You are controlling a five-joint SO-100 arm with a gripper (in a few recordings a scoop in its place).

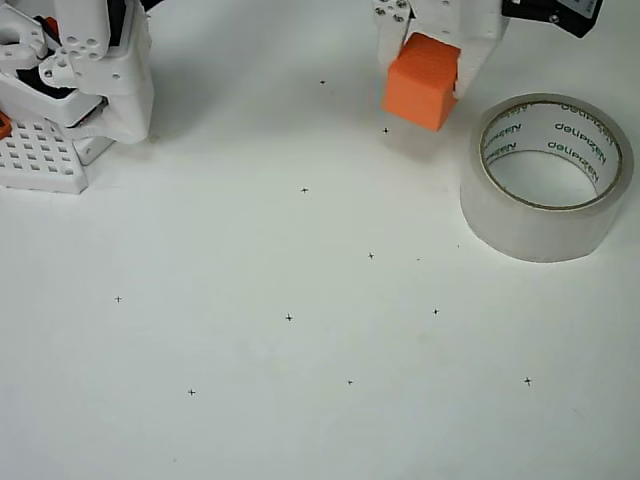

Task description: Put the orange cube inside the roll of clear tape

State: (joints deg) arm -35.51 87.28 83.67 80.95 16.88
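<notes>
In the overhead view the top edge cuts off most of the arm, so the fingers (pixel 432 62) show as short white stubs coming down from the frame's upper border, with a dark part of the arm clipped at the top right corner. Their tips are hidden behind the orange cube (pixel 423 82), and whether the cube rests on the surface or hangs above it cannot be told for sure, though a faint shadow lies below and to its left. The white perforated robot base (pixel 45 158) sits at the left edge, partly out of frame, with the arm's white lower housing (pixel 95 70) above it. The tabletop (pixel 250 400) is plain white and evenly lit, dotted with small black cross marks spread well apart. The fingers stand narrow, one on each side of the cube's upper part, closed on it so that the cube sits between them with its lower half sticking out past them. The roll of clear tape (pixel 520 225) lies flat on the tabletop just to the right of the cube and slightly lower in the picture, its hole facing up and dark lettering showing on the white inner core; cube and roll are apart.
</notes>
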